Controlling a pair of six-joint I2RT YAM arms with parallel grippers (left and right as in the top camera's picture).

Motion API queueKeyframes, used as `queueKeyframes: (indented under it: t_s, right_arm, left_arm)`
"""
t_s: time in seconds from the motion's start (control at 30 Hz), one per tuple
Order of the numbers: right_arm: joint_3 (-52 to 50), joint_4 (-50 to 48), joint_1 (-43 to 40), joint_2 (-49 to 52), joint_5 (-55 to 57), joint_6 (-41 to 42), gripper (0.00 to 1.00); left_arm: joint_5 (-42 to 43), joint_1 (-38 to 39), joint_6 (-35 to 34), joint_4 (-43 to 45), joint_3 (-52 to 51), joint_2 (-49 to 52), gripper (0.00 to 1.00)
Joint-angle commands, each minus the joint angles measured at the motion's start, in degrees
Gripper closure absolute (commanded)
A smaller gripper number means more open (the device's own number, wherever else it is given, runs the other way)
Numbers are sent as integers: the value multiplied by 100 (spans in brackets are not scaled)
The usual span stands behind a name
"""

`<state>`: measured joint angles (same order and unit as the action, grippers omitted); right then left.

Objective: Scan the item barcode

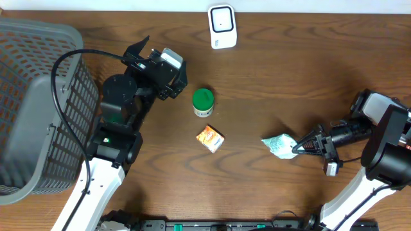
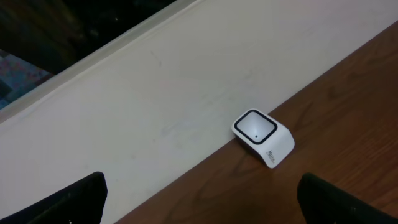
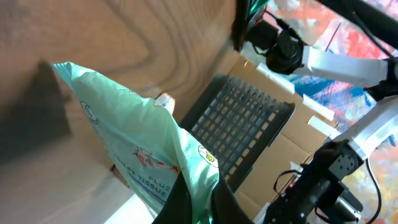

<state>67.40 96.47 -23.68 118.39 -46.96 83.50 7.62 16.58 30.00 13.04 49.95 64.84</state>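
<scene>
Tissue packet [image 3: 127, 140] with "TISSUE" lettering

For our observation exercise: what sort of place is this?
Probably a mock shop checkout at a robot bench: a white barcode scanner, a grey basket and a tissue pack at a wooden table.

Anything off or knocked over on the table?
Nothing spilled or damaged. The right fingers pinch the tissue pack by one crumpled end; the orange box sits skewed to the table edge.
</scene>
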Motion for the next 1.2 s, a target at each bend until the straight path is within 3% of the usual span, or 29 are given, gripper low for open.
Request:
queueKeyframes:
  t_s: [0.0, 0.23, 0.77, 0.93, 1.17]
  right_arm:
    - [15, 44, -50, -9, -39, -219, 98]
    - [15, 42, -50, -9, -535, -874, 99]
    - [17, 109, 446, -66, -3364, -5906, 99]
    - [20, 107, 645, -101, -3910, -6452, 98]
    - [42, 107, 671, -101, -3910, -6596, 98]
  left_arm:
    - [79, -22, -33, -2, 50, 7, 2]
    - [79, -22, -33, -4, 50, 7, 2]
    - [74, -24, -33, -105, 50, 160, 2]
    - [74, -22, -31, -87, 50, 448, 2]
    - [72, -24, -28, 33, 50, 769, 2]
